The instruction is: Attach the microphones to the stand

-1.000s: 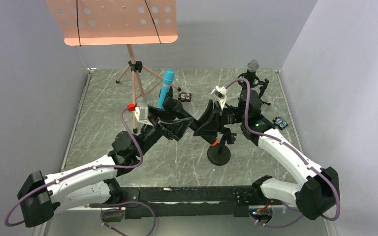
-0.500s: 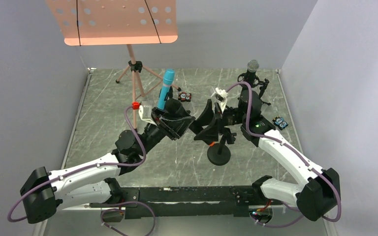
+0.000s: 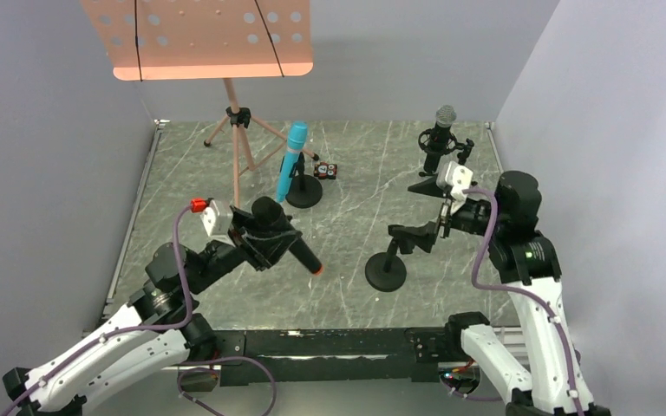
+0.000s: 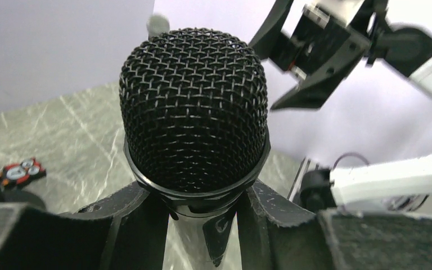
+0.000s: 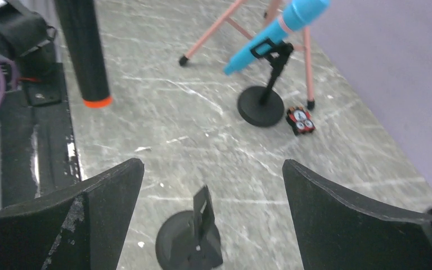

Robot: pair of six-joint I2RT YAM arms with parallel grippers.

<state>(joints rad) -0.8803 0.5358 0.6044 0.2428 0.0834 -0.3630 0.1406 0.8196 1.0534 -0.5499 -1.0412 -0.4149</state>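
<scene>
Left gripper (image 3: 269, 243), at eight o'clock on the table (image 3: 347, 173), is clenching the black microphone (image 3: 303, 256), its orange end pointing down toward the empty stand (image 3: 386, 273) at four o'clock. Right gripper (image 3: 418, 211) is hovering over that stand, jaws spread wide, grasping nothing. Farther back, the blue microphone (image 3: 292, 160) at eleven o'clock and the silver-headed microphone (image 3: 440, 134) at two o'clock are sitting in stands.

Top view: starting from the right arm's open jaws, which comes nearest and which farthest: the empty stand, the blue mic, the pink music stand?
1. Empty stand, close by, just below them.
2. Blue mic, across the table to the left.
3. Music stand, far back left.
</scene>
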